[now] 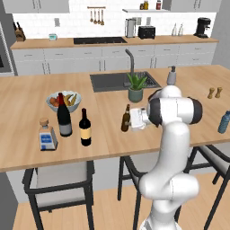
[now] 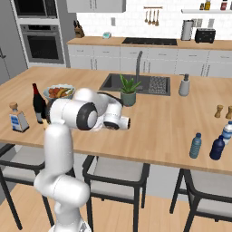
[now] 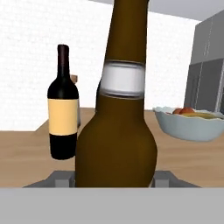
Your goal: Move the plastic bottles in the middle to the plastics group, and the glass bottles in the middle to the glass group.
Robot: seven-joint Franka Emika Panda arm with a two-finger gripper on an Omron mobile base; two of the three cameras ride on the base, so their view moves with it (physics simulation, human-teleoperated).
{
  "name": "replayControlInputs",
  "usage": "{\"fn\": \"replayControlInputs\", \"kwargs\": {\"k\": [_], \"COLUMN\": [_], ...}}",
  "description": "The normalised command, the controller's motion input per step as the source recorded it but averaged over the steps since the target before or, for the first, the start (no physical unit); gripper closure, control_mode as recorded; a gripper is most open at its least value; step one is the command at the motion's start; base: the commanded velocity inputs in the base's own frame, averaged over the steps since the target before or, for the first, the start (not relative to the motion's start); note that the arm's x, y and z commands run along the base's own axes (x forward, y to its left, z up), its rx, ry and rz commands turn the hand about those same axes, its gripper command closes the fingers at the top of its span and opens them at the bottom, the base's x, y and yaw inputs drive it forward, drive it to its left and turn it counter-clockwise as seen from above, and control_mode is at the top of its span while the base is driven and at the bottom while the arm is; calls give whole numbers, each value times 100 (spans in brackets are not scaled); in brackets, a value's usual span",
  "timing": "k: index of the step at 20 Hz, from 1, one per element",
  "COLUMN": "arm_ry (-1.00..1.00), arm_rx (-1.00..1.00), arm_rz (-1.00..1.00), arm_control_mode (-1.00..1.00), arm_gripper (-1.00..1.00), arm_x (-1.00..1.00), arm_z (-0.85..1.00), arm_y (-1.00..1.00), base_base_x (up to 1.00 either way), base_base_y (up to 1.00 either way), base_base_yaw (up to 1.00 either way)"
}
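Near the counter's (image 1: 27, 152) front edge, the gripper (image 1: 133, 119) pinches the beer bottle (image 1: 126, 118); next, lift it and carry it left to the glass group (image 1: 56, 126).

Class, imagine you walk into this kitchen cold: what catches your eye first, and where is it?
The white arm, bent low over the island's front edge, its gripper shut on the slim brown bottle. To its left stand two dark wine bottles before a fruit bowl.
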Motion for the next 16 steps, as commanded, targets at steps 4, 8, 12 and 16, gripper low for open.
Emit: {"fn": "replayControlInputs", "kwargs": {"k": [4, 8, 12, 16], "arm_ry": [0, 0, 1, 0], "arm_rx": [0, -1, -5, 0], "arm_rz": [2, 1, 1, 4], "arm_control_mode": [-100, -100, -100, -100], "arm_gripper": [100, 100, 100, 100], "arm_x": [-14, -2, 19, 33], "arm_z": [18, 5, -8, -21], "arm_y": [62, 59, 51, 54], "base_base_x": [0, 0, 0, 0], "base_base_y": [0, 0, 0, 0], "base_base_yaw": [0, 0, 0, 0]}}
